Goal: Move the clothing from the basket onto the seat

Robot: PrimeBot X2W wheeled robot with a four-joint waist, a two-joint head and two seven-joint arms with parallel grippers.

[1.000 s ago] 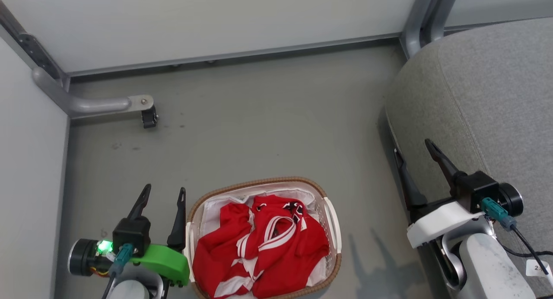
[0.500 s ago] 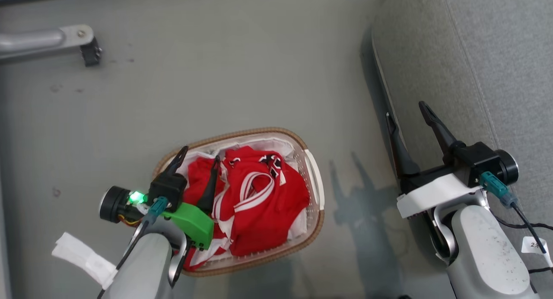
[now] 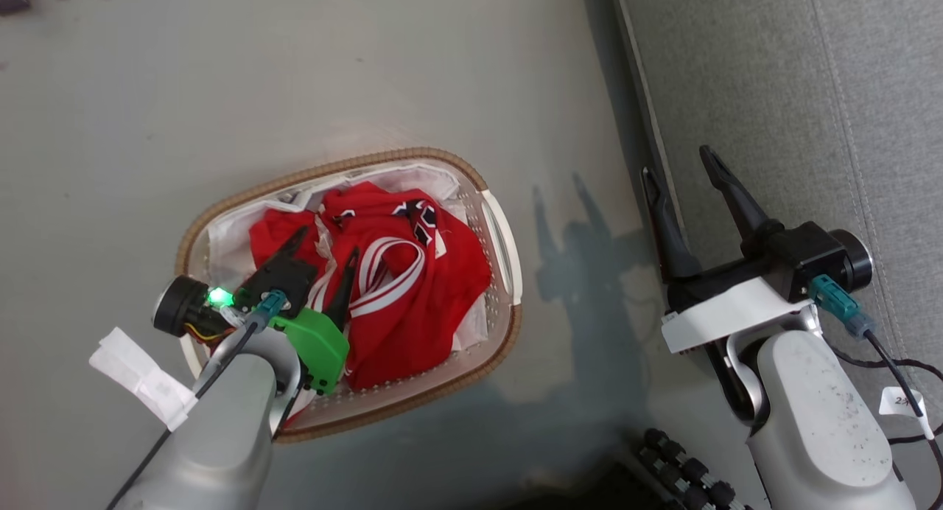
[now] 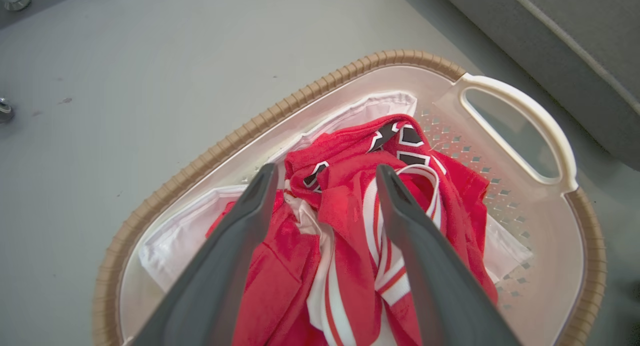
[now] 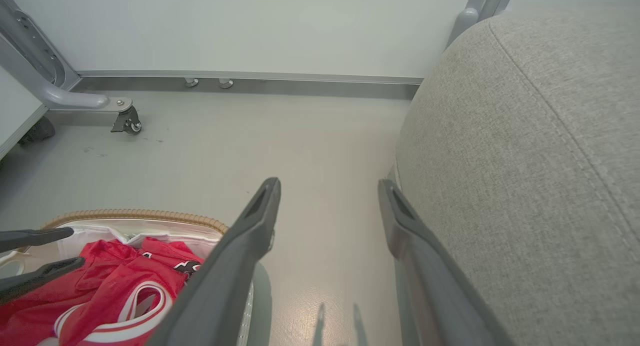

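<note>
Clothing [image 3: 435, 274] partly behind left hand [image 3: 328, 242]

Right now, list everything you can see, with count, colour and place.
floor: one, grey, under everything
sofa: one, grey fabric, robot's right
basket: one, white with brown woven rim, on the floor left of the sofa
cloth liner: one, white, inside the basket
clothing: one heap, piece count unclear, red with white stripes, in the basket
caster leg: one, grey metal, far across the floor
left gripper: one, dark fingers, open over the clothing
right gripper: one, dark fingers, open beside the sofa's edge
</note>
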